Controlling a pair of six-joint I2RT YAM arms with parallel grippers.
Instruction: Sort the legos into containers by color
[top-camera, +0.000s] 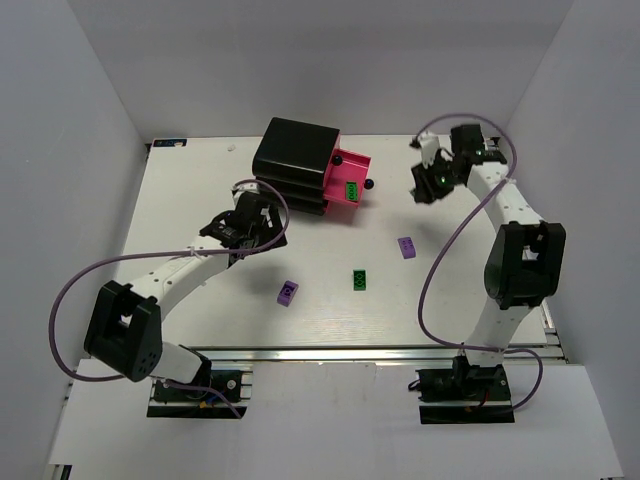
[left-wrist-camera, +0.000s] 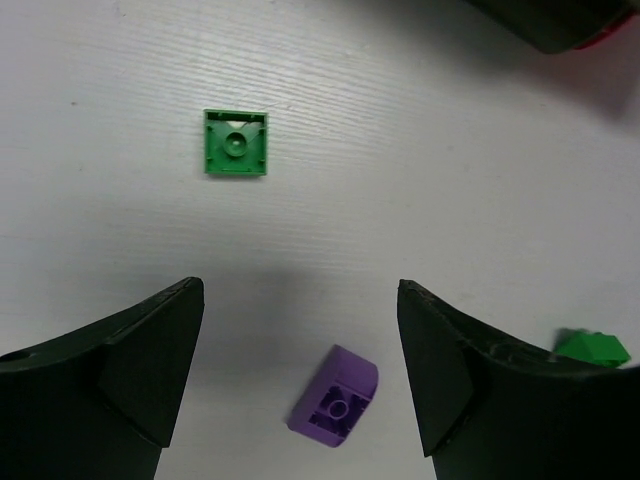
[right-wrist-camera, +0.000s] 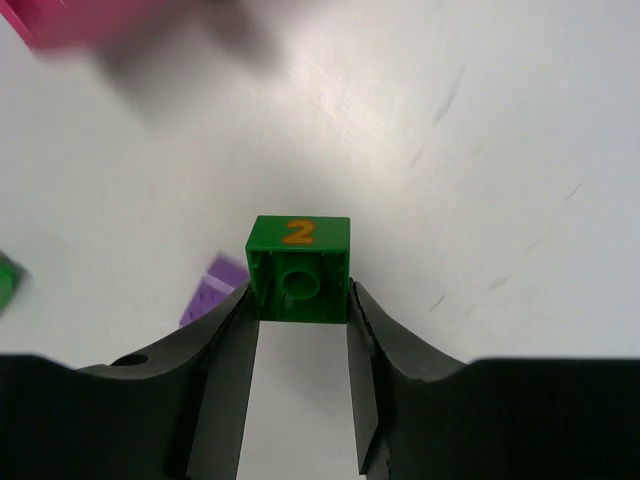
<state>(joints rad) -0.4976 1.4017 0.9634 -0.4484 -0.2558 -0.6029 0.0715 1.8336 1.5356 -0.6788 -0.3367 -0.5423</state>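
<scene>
While viewed from the top camera: left arm bent across the table (top-camera: 200, 320), left gripper (top-camera: 243, 228) down near the front-left of the black cabinet (top-camera: 295, 150); right arm reaching up and back, right gripper (top-camera: 428, 183) raised at the far right, well apart from the cabinet.

Right gripper (right-wrist-camera: 300, 330): clamped on a green brick (right-wrist-camera: 299, 270), one finger on each side, brick at the fingertips, held above the table. Orange "2" printed on the brick's face, round hollow below it. Purple brick (right-wrist-camera: 212, 293) on the table just left of the fingers, partly hidden.

Left gripper (left-wrist-camera: 300, 370): spread wide, nothing between the fingers, holding nothing. Below it on the table: purple sloped brick (left-wrist-camera: 336, 405) lying in the gap, touching neither finger; green square brick (left-wrist-camera: 236, 142) further out, underside up; another green piece (left-wrist-camera: 592, 347) peeking past the right finger.

Cabinet at table's far centre, one pink drawer (top-camera: 347, 182) pulled out to the right, a green brick (top-camera: 352, 190) inside it. Loose on the table in top view: purple brick (top-camera: 407, 247), green brick (top-camera: 360, 280), purple brick (top-camera: 288, 292), all well apart.
</scene>
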